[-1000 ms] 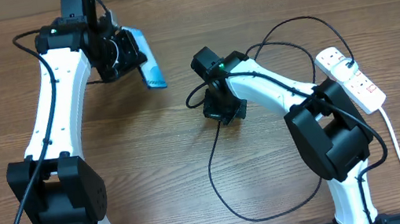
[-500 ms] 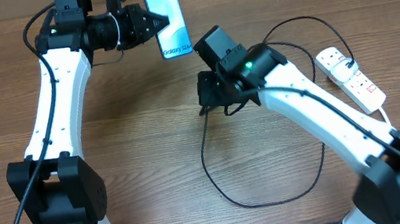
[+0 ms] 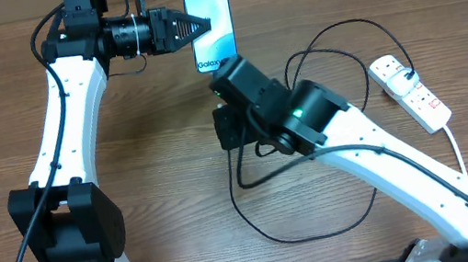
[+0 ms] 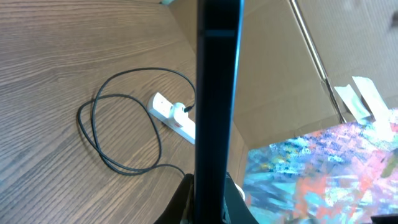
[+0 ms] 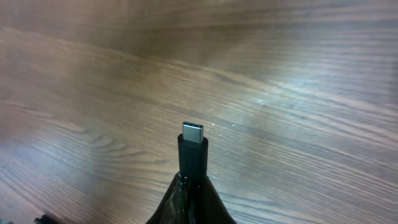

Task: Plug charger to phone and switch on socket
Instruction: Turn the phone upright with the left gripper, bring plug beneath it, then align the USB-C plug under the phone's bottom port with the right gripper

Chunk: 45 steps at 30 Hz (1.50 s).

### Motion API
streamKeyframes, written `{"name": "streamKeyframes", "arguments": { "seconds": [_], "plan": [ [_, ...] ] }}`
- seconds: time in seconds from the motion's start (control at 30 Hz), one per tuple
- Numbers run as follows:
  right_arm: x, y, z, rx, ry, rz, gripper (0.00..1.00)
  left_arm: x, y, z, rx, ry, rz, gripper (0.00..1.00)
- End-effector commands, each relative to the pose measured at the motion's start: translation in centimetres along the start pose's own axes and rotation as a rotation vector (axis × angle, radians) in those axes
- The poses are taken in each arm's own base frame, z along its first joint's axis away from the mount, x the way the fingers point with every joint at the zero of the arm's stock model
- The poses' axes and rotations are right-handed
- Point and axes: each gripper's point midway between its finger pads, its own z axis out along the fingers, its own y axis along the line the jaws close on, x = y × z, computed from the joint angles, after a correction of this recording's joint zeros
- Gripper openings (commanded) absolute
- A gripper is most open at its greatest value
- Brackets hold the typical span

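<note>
Left claw (image 3: 198, 27) is pinching the phone (image 3: 210, 4) by its side edge, with the screen facing up. Right claw (image 5: 191, 196) is clamping the charger (image 5: 192, 152), its connector tip poking straight out past the fingers. The socket (image 3: 410, 93) is sitting well apart from both claws.
</note>
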Motion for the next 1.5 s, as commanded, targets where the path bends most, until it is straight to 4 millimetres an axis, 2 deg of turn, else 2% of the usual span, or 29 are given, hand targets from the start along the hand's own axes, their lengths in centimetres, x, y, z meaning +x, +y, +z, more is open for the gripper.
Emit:
{"name": "streamKeyframes", "arguments": {
  "seconds": [0.0, 0.27, 0.4, 0.73, 1.13, 1.47],
  "plan": [
    [-2.0, -0.4, -3.4, 0.021, -0.120, -0.011, 0.04, -0.5, -2.6, -0.5, 0.062, -0.003, 0.088, 0.04],
    [-2.3, -0.2, -3.7, 0.011, -0.137, -0.010, 0.04, 0.1, -5.0, -0.9, 0.206, 0.024, 0.089, 0.04],
    [-2.7, 0.0, -3.7, 0.002, -0.151, -0.009, 0.04, 0.2, -5.6, -1.0, 0.240, 0.031, 0.089, 0.04],
    [-3.6, 0.5, -3.9, -0.018, -0.190, -0.009, 0.04, 0.3, -5.6, -1.0, 0.239, 0.034, 0.082, 0.04],
    [-4.0, 0.1, -3.9, 0.009, -0.211, -0.005, 0.04, 0.9, -6.0, -0.2, 0.253, 0.049, 0.120, 0.04],
    [-4.1, -0.5, -3.9, 0.033, -0.214, 0.001, 0.04, 1.2, -6.4, -0.3, 0.277, 0.055, 0.118, 0.04]
  ]
}}
